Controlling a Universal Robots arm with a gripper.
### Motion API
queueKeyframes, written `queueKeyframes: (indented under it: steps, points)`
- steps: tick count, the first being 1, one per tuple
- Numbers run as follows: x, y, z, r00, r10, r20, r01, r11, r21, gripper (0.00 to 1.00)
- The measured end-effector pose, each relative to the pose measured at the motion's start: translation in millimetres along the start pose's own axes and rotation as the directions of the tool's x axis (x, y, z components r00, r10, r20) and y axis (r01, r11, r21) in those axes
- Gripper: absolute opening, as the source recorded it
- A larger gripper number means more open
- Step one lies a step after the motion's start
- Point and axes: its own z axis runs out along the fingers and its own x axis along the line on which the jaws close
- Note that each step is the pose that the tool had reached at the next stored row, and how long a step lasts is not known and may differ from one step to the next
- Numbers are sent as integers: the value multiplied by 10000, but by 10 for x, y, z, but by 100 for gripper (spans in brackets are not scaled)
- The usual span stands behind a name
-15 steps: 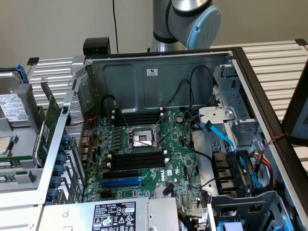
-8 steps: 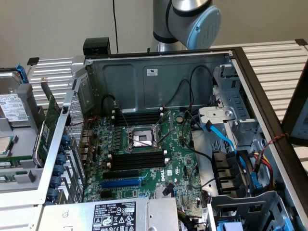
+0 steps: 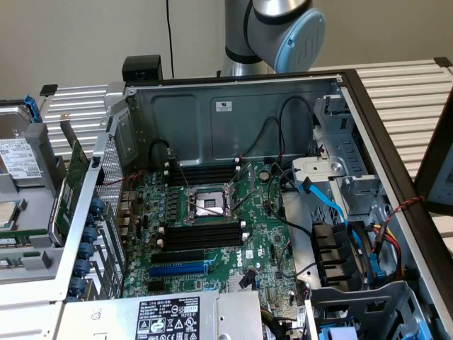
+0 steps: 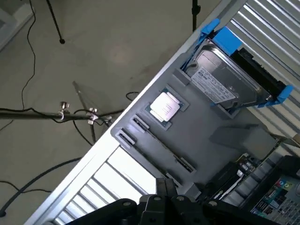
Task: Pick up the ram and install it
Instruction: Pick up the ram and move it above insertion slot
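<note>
The ram (image 4: 161, 143) is a long thin strip standing on edge in a narrow groove of the grey parts tray (image 4: 220, 154). In the exterior view the ram (image 3: 25, 238) shows as a narrow green strip in the tray (image 3: 28, 273) at that view's left, outside the computer case. My gripper (image 4: 165, 187) hangs above the tray, a short way from the ram's near end. It is shut with nothing in it. The motherboard's black memory slots (image 3: 202, 235) lie beside the CPU socket (image 3: 209, 204), and a second bank of slots (image 3: 205, 173) lies behind it.
A hard drive in a blue caddy (image 4: 229, 77) and a loose CPU chip (image 4: 165, 107) share the tray. A green expansion card (image 3: 73, 177) stands against the case wall. Cables (image 3: 333, 205) and drive bays (image 3: 347, 262) crowd the case on the exterior view's right. The arm's base (image 3: 276, 28) rises behind the case.
</note>
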Motion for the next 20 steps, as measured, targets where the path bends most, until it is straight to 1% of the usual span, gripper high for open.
queueKeyframes:
  steps: [1, 2, 4, 6, 8, 10, 12, 14, 15, 17, 19, 20]
  points:
    - [0, 0, 1, 9998, -185, -21, 185, 9998, 13, 10]
    - [0, 0, 3, 9979, -650, -78, 651, 9979, 42, 10]
    - [0, 0, 6, 9947, -1019, -107, 1019, 9948, 49, 10]
    - [0, 0, 8, 9904, -1375, -136, 1376, 9905, 55, 10]
    - [0, 0, 11, 9847, -1735, -167, 1737, 9848, 62, 10]
    - [0, -1, 15, 9778, -2088, -191, 2090, 9779, 70, 10]
    - [0, -1, 18, 9694, -2447, -212, 2449, 9695, 75, 10]
    - [0, -1, 21, 9598, -2799, -227, 2801, 9599, 80, 10]
    - [0, -1, 23, 9546, -2970, -230, 2972, 9548, 92, 10]
    - [0, -1, 30, 9436, -3304, -216, 3307, 9436, 142, 10]
    - [0, -2, 38, 9313, -3637, -209, 3640, 9312, 181, 10]
    - [0, -2, 41, 9241, -3815, -211, 3819, 9240, 198, 10]
